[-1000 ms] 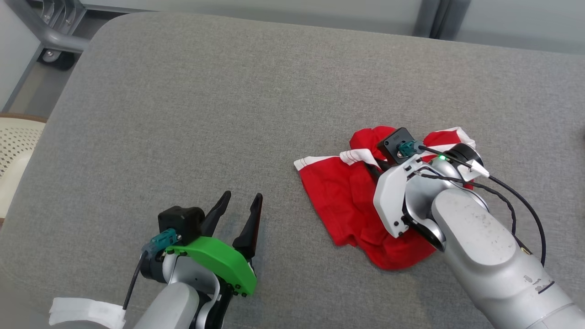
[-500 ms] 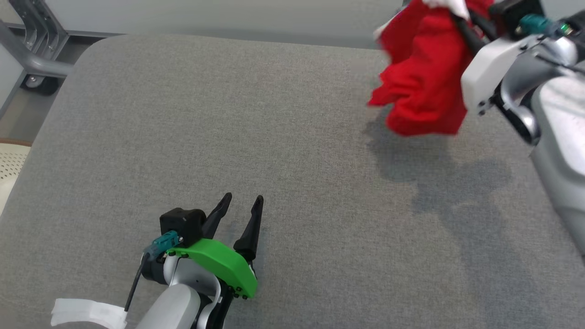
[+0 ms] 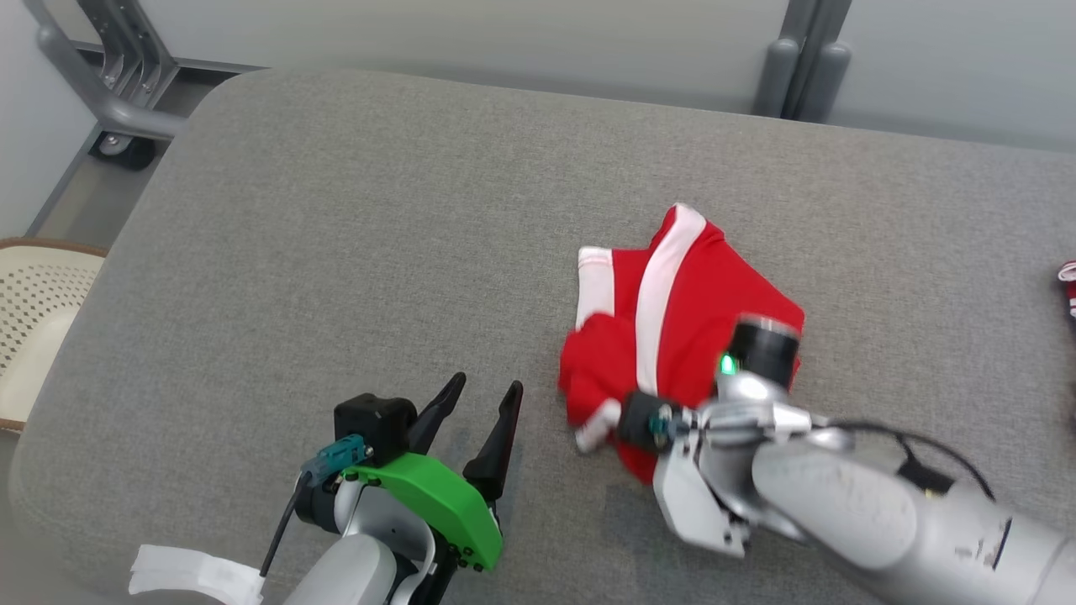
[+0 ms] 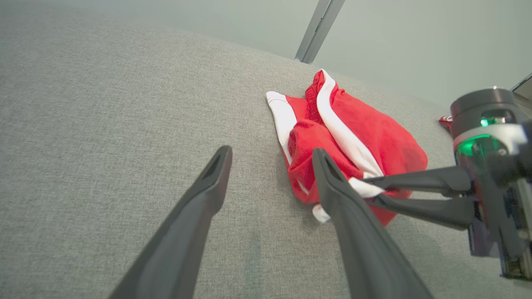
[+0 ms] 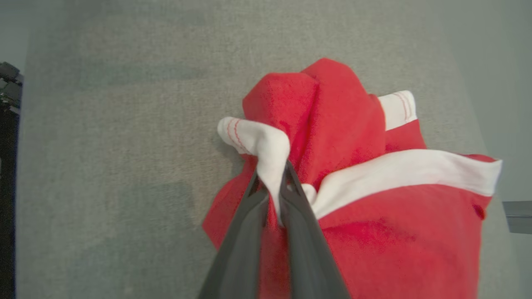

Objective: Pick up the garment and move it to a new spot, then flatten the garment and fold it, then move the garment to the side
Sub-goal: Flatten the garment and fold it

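Note:
The garment is red with white stripes and lies crumpled right of centre on the grey padded surface. My right gripper is shut on the garment's white hem at its near left corner, low over the surface. From the left wrist view the right gripper reaches in from the right and pinches that hem. The right wrist covers the garment's near edge. My left gripper hovers open and holds nothing, just left of the garment, apart from it.
A second red-and-white cloth peeks in at the right edge. A cream perforated basket stands off the left side, and a grey metal frame at the far left corner. The surface's rounded edges run along the left and back.
The right gripper lifted the garment high, then brought it down onto the surface nearer the middle, still pinching the hem. The head camera shifted. The left gripper stayed open in place.

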`<state>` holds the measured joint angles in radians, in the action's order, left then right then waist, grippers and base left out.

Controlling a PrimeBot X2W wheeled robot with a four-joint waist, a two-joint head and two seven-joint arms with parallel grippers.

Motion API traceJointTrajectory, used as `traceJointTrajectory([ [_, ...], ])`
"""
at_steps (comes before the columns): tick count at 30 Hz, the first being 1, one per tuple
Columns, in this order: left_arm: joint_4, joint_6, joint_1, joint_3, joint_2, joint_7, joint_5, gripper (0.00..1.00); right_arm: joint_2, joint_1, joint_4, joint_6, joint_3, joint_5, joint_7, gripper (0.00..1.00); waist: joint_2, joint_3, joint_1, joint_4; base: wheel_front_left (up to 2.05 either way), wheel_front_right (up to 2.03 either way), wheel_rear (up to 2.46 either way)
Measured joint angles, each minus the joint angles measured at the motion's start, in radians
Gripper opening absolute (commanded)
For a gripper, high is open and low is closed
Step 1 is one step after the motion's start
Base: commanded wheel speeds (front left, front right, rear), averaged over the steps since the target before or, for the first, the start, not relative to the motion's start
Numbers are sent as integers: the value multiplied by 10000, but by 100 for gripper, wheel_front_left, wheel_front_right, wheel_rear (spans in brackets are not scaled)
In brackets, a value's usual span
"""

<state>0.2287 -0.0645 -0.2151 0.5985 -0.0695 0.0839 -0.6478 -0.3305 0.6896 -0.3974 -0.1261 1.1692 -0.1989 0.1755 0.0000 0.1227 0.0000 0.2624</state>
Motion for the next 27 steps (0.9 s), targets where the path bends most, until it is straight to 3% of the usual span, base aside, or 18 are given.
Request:
traceJointTrajectory([
  [6, -23, 12, 50, -169, 6, 42, -2, 100, -520, -946, 619, 13, 2266, -1151, 6, 0, 0, 187, 0, 235, 0, 0, 0],
  [7, -21, 8, 76, -249, -10, 65, -2, 100, -585, -906, 759, 15, 2447, -1246, 0, 4, 0, 224, 0, 230, 0, 0, 0],
  [10, -25, -77, 123, -477, -105, 138, -2, 100, -884, -800, 1174, -8, 2460, -1544, -73, 30, 0, 270, 0, 111, 0, 0, 0],
  [11, -36, -77, 122, -523, -163, 140, -2, 100, -1009, -779, 1287, -33, 2171, -1553, -75, 48, 0, 274, 0, 48, 0, 0, 0],
  [12, -75, -77, 119, -593, -242, 142, -2, 100, -1290, -634, 1455, -54, 1699, -1565, -77, 100, 0, 277, 0, -103, 0, 0, 0],
  [17, -380, -58, -64, -510, -414, -17, 0, 100, -1607, -514, 2011, -52, 1281, -1737, -180, 100, 0, 285, 0, -599, 0, 0, 0],
  [21, -752, 209, -899, -351, -382, -460, -21, 100, -1678, -534, 2454, -52, 1246, -1812, -360, 100, 0, 319, 0, -1085, 0, 0, 0],
  [25, -650, 328, -1720, -188, -343, -1317, -240, 100, -1810, -739, 2794, -52, 1137, -1864, -706, 100, 0, 385, 0, -1606, 0, 0, 0],
  [27, -301, 393, -1879, -107, -332, -1952, -418, 100, -1858, -941, 2986, 144, 907, -2002, -895, 100, 0, 431, 0, -1877, 0, 0, 0],
])
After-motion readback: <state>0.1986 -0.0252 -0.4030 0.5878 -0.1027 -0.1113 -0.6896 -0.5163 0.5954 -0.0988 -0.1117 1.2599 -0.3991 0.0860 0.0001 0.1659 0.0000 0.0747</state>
